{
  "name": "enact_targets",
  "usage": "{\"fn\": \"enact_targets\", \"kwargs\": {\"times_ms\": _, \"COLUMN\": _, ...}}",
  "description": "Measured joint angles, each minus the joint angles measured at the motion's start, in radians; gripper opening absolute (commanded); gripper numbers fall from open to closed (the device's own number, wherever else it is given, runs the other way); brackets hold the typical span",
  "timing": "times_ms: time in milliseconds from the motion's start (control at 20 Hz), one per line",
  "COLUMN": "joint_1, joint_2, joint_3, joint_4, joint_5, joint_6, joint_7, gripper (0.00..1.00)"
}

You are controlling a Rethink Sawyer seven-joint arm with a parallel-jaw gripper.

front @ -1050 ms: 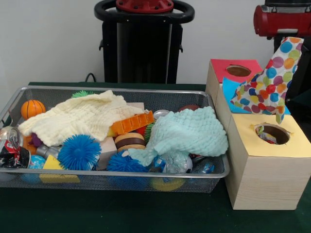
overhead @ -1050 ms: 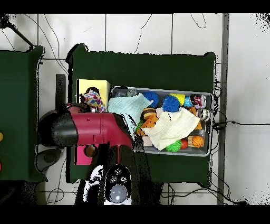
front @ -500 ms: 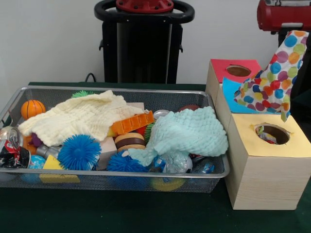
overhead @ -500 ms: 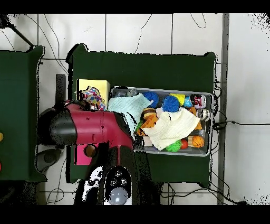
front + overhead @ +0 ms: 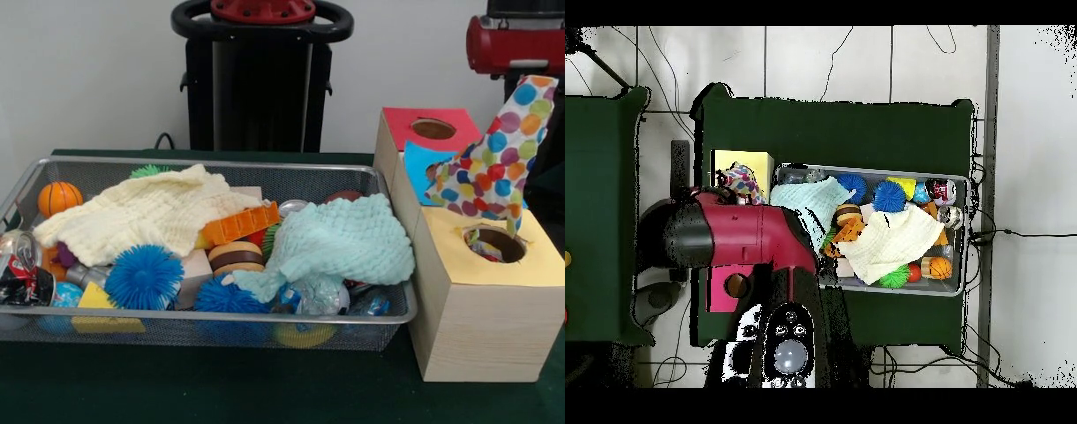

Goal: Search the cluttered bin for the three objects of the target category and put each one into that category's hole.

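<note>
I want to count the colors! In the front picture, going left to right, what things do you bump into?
Orange ball → cream cloth → orange toy block → mint cloth → polka-dot cloth, hanging over the yellow-topped box.

The bin (image 5: 393, 309) is fine wire mesh with a smooth metal rim. Two cloths lie in it, both soft and matt — a cream one (image 5: 146, 212) with a crinkled weave toward the bin's left end, and a pale mint one (image 5: 340, 243) with a nubbly knit toward its right end. The blue balls (image 5: 144, 276) bristle with rubbery spikes. A crushed can (image 5: 18, 256) at the left edge shines like metal. The boxes (image 5: 481, 331) show pale, matt wood grain under flat coloured paper tops. The dotted cloth (image 5: 490, 163) hangs limp. The table (image 5: 177, 389) wears dull green cloth.
</note>
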Motion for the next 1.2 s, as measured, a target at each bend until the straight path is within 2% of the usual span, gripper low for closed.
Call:
{"fn": "enact_targets", "kwargs": {"times_ms": 650, "joint_1": -0.001, "joint_2": 0.066, "joint_3": 0.0, "joint_4": 0.0, "joint_5": 0.002, "joint_6": -0.031, "joint_7": 0.0, "gripper": 0.0}}
{"fn": "enact_targets", "kwargs": {"times_ms": 1200, "joint_1": 0.015, "joint_2": 0.077, "joint_3": -0.008, "joint_4": -0.013, "joint_5": 0.011, "joint_6": -0.033, "joint_7": 0.0, "gripper": 0.0}}
